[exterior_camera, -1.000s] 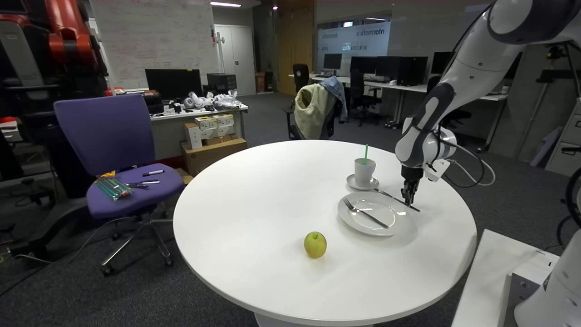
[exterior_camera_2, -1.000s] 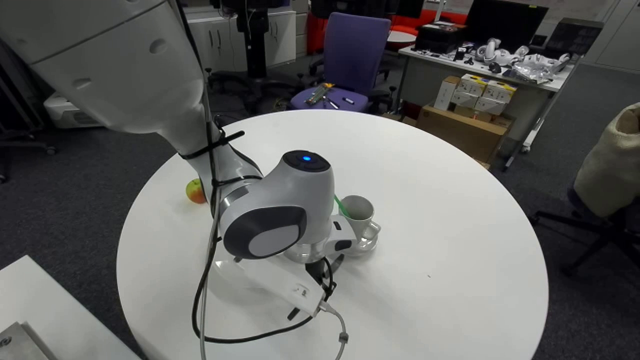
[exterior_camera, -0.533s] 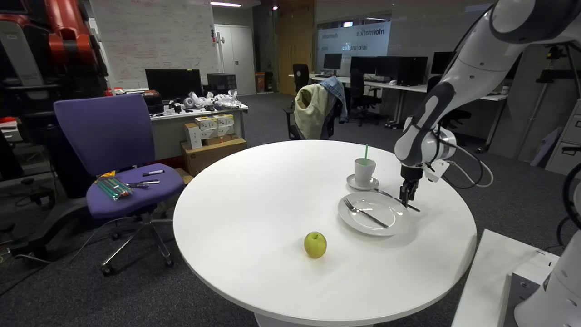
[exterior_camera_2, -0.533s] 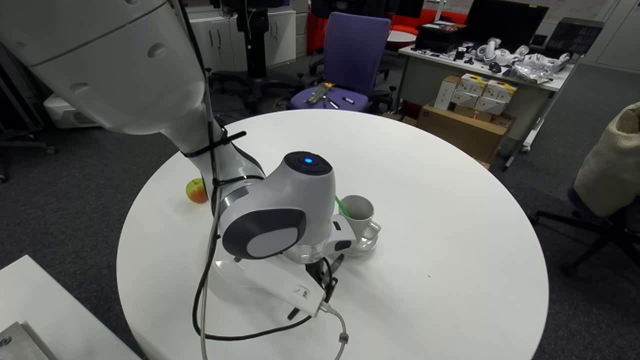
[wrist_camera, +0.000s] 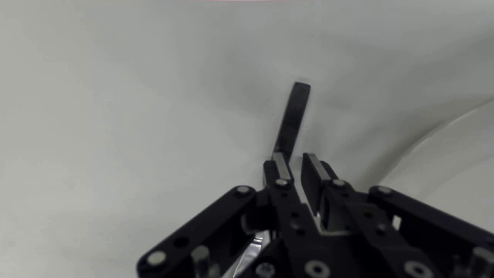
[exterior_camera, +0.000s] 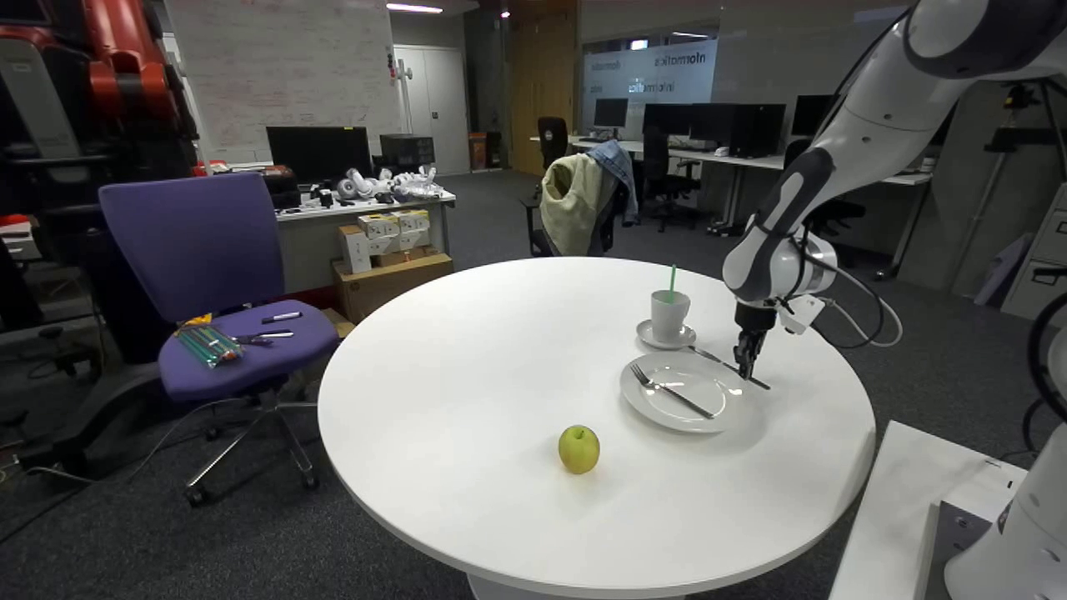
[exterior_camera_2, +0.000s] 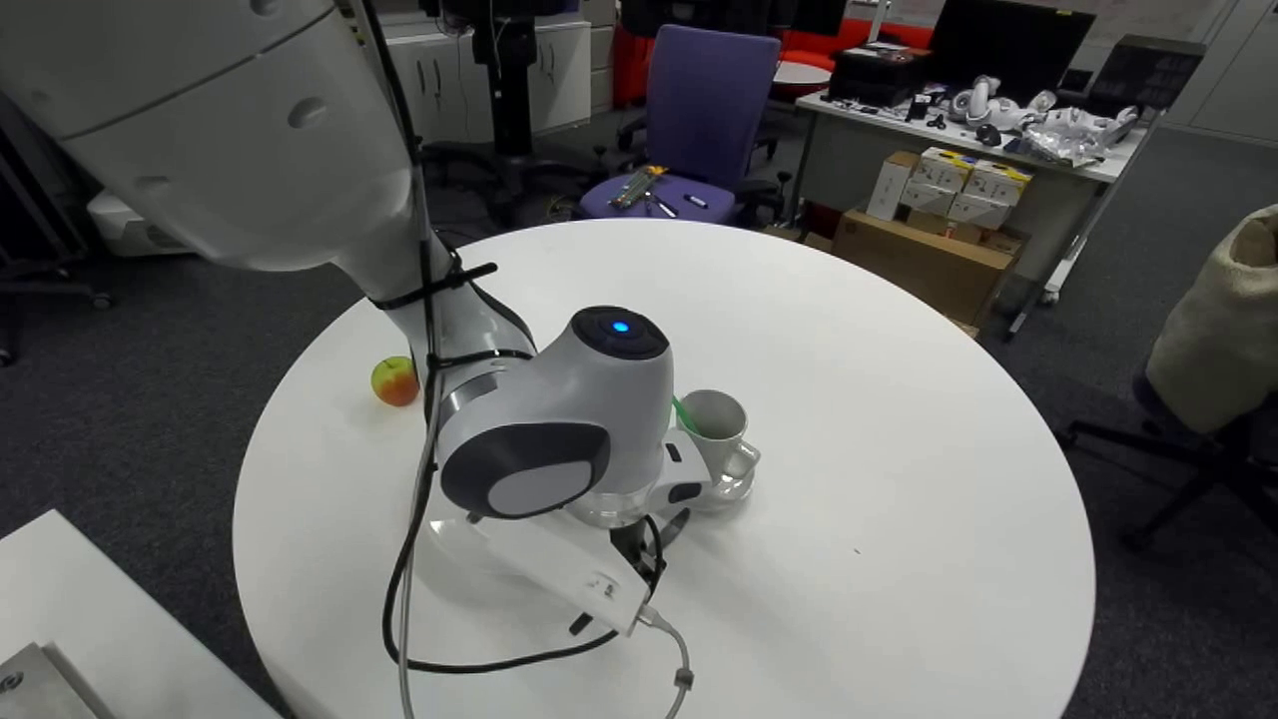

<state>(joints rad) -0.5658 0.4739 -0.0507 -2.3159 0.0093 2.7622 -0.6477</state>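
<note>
While the fingers (wrist_camera: pixel 281 168) are standing a narrow gap apart in the wrist view, nothing is showing between them. The knife (wrist_camera: pixel 292 119) is lying on the table (wrist_camera: pixel 115 135) beside the plate (wrist_camera: pixel 459 166), its dark handle passing below the finger farther from the plate; whether finger and handle are touching is not showing. Judging by this, the reach down to the knife is looking done, but a firm hold on it is lacking. The plate's rim is curving close by the nearer finger, leaving little sideways room there, whereas white table is spreading on the side away from the plate.

In an exterior view, the fork (exterior_camera: pixel 674 394) is resting on the plate, unheld. The knife's blade end is pointing toward the saucer (exterior_camera: pixel 643 332) just beside the plate, where the cup (exterior_camera: pixel 669 318) is standing with its green straw (exterior_camera: pixel 672 282), so travel that way is looking tight. The apple (exterior_camera: pixel 578 449) is sitting apart from the plate.

In an exterior view, the arm (exterior_camera_2: pixel 539 429) is covering much of the plate and hiding most of the fingers. Past the cup, the table's rounded edge is running well apart from the plate.
</note>
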